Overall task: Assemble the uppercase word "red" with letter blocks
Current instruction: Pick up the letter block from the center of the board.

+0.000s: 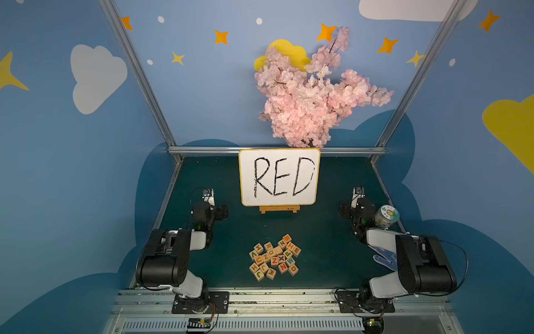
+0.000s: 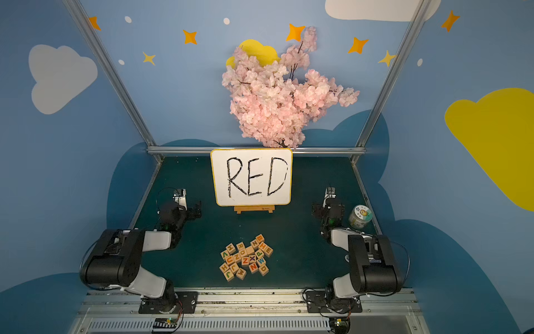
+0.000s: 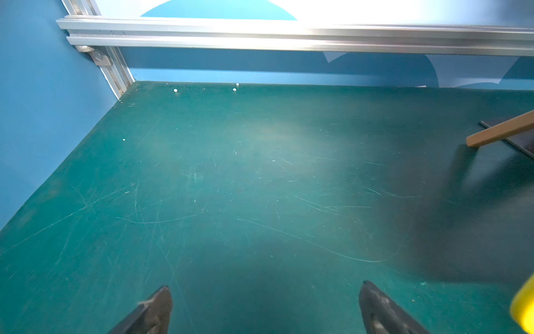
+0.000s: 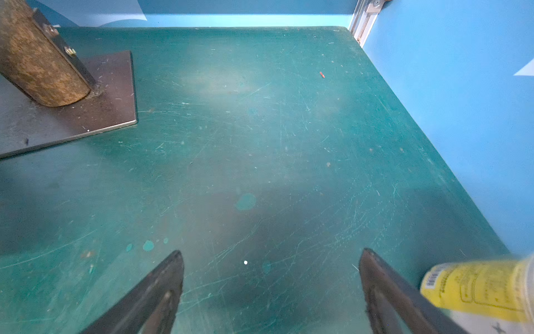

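Observation:
The letter blocks (image 1: pixel 274 258) (image 2: pixel 247 258) lie in a loose heap on the green table (image 1: pixel 231 260), near its front middle. In the heap I can read an orange R (image 1: pixel 268 246), an E (image 1: pixel 296 251) and a D (image 1: pixel 292 269), apart from each other, so the word "red" is not formed. My left gripper (image 1: pixel 209 199) (image 3: pixel 265 284) rests far left of the heap, open over bare table. My right gripper (image 1: pixel 358 196) (image 4: pixel 271 253) rests far right, also open with nothing between its fingers. No blocks show in either wrist view.
A yellow-rimmed whiteboard (image 1: pixel 279 176) with handwritten RED stands on a wooden easel (image 3: pixel 500 130) at the back middle. Behind it is a pink blossom tree (image 1: pixel 312 95) on a metal plate (image 4: pixel 72 121). A yellow-labelled jar (image 1: pixel 385 217) (image 4: pixel 479 289) stands beside my right gripper. A dotted blue glove (image 1: pixel 385 258) lies nearby.

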Action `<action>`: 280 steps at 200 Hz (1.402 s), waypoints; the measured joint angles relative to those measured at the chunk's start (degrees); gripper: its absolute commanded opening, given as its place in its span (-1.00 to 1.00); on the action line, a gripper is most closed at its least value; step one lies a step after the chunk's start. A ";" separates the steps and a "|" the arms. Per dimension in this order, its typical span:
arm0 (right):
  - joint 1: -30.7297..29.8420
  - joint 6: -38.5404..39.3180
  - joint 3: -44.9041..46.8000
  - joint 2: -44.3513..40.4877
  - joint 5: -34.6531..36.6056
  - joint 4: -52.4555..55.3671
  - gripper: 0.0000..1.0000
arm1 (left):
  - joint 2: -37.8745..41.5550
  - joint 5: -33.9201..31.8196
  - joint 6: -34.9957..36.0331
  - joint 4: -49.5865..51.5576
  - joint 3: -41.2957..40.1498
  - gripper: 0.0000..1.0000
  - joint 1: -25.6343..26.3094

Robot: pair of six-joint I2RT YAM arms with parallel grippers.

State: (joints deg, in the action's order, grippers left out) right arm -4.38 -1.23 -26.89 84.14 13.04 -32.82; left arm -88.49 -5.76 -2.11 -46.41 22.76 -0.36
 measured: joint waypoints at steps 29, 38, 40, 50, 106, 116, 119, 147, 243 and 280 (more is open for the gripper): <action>0.00 0.00 0.02 0.00 0.00 0.00 0.88 | 0.00 0.09 0.02 0.02 0.00 0.99 -0.17; 0.00 0.00 0.00 0.00 0.00 0.00 0.88 | 0.00 0.20 0.02 0.02 0.00 0.99 -0.17; 0.00 0.00 0.00 0.00 0.00 0.00 0.88 | 0.00 0.22 0.02 0.02 0.00 0.99 -0.17; 0.00 0.00 0.02 0.00 0.00 0.00 0.88 | 0.00 0.26 0.02 0.02 0.00 0.99 -0.17; 0.04 -0.02 0.02 0.00 -0.02 0.00 0.88 | 0.00 0.90 0.02 0.02 0.00 0.99 -0.28; 0.09 -0.02 0.00 0.00 -0.07 0.00 0.88 | 0.00 1.01 0.00 0.02 0.00 0.99 -0.28; 0.11 -0.02 0.02 0.00 -0.11 0.00 0.88 | 0.00 1.03 0.00 0.02 0.00 0.99 -0.28; 0.46 -0.02 0.02 0.00 -0.61 0.00 0.77 | 0.00 1.31 -0.13 0.02 0.00 0.83 -0.42; -6.91 2.69 -17.70 -7.13 1.53 25.33 0.45 | 14.45 -5.20 -6.03 20.39 12.37 0.48 1.51; -15.08 2.78 -27.02 -10.45 -3.15 37.66 0.37 | 19.65 -1.62 -14.86 35.41 23.19 0.46 5.99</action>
State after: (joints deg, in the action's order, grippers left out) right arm -19.46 1.54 -53.91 73.69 9.89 4.84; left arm -68.84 -7.38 -16.97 -11.00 45.95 5.63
